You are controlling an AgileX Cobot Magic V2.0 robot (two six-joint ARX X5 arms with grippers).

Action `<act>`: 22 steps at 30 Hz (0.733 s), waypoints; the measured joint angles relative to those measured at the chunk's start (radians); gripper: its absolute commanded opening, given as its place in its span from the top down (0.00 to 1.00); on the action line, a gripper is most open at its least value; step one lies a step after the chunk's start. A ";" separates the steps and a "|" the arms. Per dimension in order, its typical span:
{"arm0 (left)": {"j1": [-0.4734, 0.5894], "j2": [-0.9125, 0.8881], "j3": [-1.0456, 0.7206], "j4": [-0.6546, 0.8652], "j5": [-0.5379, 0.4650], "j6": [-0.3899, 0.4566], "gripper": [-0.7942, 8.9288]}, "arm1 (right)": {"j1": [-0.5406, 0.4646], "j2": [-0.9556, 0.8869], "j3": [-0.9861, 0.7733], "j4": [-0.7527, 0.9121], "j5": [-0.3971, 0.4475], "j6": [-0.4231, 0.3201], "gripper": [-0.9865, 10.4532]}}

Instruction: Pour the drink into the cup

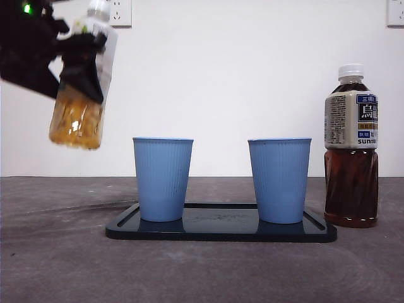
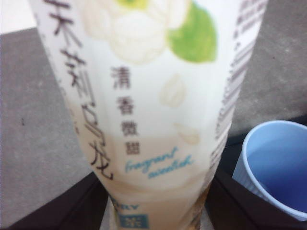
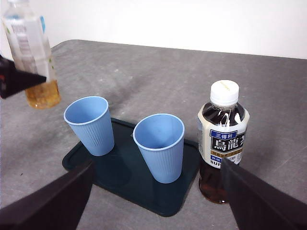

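Note:
A jasmine tea bottle (image 1: 79,95) with a white label and pale amber drink hangs in the air at the upper left, slightly tilted with its neck up. My left gripper (image 1: 79,53) is shut on its middle; the left wrist view shows the label (image 2: 148,120) filling the space between the jaws. Two blue ribbed paper cups (image 1: 163,180) (image 1: 279,180) stand upright on a dark tray (image 1: 221,230). The bottle is left of and higher than the left cup (image 2: 276,167). My right gripper (image 3: 157,164) stands open, high above the near side of the tray, holding nothing.
A capped bottle of dark oolong tea (image 1: 351,158) stands on the grey table just right of the tray (image 3: 120,172). In the right wrist view it (image 3: 223,139) is close beside the right cup (image 3: 159,146). A white wall lies behind.

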 measured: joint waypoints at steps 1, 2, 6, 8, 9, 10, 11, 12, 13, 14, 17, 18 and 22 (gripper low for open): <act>0.000 0.000 -0.018 0.032 0.000 -0.008 0.67 | 0.000 0.000 0.000 0.000 0.000 0.000 0.55; 0.003 0.000 -0.037 0.074 0.000 -0.016 0.67 | 0.000 0.000 0.000 0.000 0.000 0.000 0.55; 0.008 0.000 -0.102 0.238 0.000 -0.046 0.67 | 0.000 0.000 0.000 0.000 0.001 0.000 0.55; 0.013 0.000 -0.140 0.300 0.000 -0.059 0.67 | 0.000 0.000 0.000 0.000 0.002 0.000 0.55; 0.018 0.000 -0.162 0.328 0.000 -0.068 0.67 | 0.000 0.000 0.000 0.000 0.002 0.000 0.55; 0.021 0.000 -0.183 0.350 0.000 -0.073 0.67 | 0.000 0.000 0.000 0.000 0.002 0.000 0.55; 0.024 0.000 -0.206 0.368 0.000 -0.079 0.67 | 0.000 0.000 0.000 0.000 0.002 0.000 0.55; 0.027 0.000 -0.232 0.392 0.000 -0.086 0.67 | 0.000 0.000 0.000 0.000 0.004 0.000 0.55; 0.029 0.000 -0.250 0.408 0.000 -0.090 0.67 | 0.000 0.000 0.000 0.000 0.010 0.000 0.55; 0.032 0.000 -0.266 0.418 -0.001 -0.093 0.67 | 0.000 0.000 0.000 0.000 0.018 -0.001 0.55; 0.035 0.001 -0.300 0.466 -0.001 -0.095 0.67 | 0.000 0.000 0.000 0.000 0.024 -0.003 0.55; 0.035 0.002 -0.306 0.484 -0.001 -0.095 0.67 | 0.000 0.000 0.000 0.000 0.024 -0.003 0.55; 0.035 0.037 -0.311 0.543 0.000 -0.094 0.67 | 0.000 0.000 0.000 0.000 0.025 -0.004 0.55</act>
